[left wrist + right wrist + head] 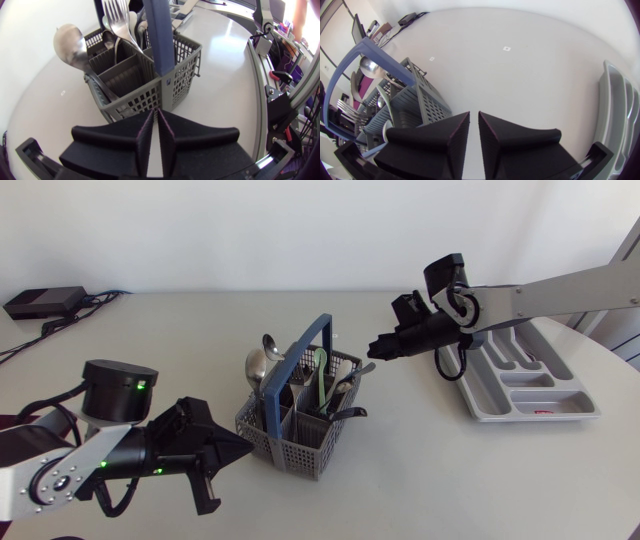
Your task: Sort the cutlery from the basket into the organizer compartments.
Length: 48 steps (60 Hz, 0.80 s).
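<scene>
The grey mesh basket (290, 452) with a blue handle (300, 360) stands mid-table, holding spoons (258, 365), forks and a green-handled piece (320, 372). My left gripper (245, 450) is above the table just left of the basket, shut and empty. In the left wrist view the left gripper (156, 112) points at the basket wall (145, 95), with a spoon (70, 42) and forks (117, 20) sticking up beyond. My right gripper (372, 348) hangs beside the basket's right side, shut with nothing held. Its own view shows the right gripper (474, 116) beside the basket (415, 95). The grey organizer (480, 405) lies right.
The organizer's edge (615, 100) shows beside the right gripper in the right wrist view. A black box with cables (45, 302) lies at the table's back left. The table's rounded front edge runs close beneath my left arm.
</scene>
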Each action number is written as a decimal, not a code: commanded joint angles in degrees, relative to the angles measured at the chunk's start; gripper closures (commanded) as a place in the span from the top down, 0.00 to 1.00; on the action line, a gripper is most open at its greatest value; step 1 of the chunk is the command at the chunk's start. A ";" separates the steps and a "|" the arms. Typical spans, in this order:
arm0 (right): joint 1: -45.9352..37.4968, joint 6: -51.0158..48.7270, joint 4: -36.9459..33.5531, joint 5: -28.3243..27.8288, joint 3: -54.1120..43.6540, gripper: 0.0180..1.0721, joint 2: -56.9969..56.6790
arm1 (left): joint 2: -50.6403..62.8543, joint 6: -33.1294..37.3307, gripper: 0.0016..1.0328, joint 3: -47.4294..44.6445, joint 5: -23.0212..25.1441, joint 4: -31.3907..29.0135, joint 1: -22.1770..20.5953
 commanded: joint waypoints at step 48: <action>5.19 -0.70 -7.77 -14.87 -15.71 0.12 -12.78 | 25.80 0.11 0.03 14.51 3.78 15.63 11.98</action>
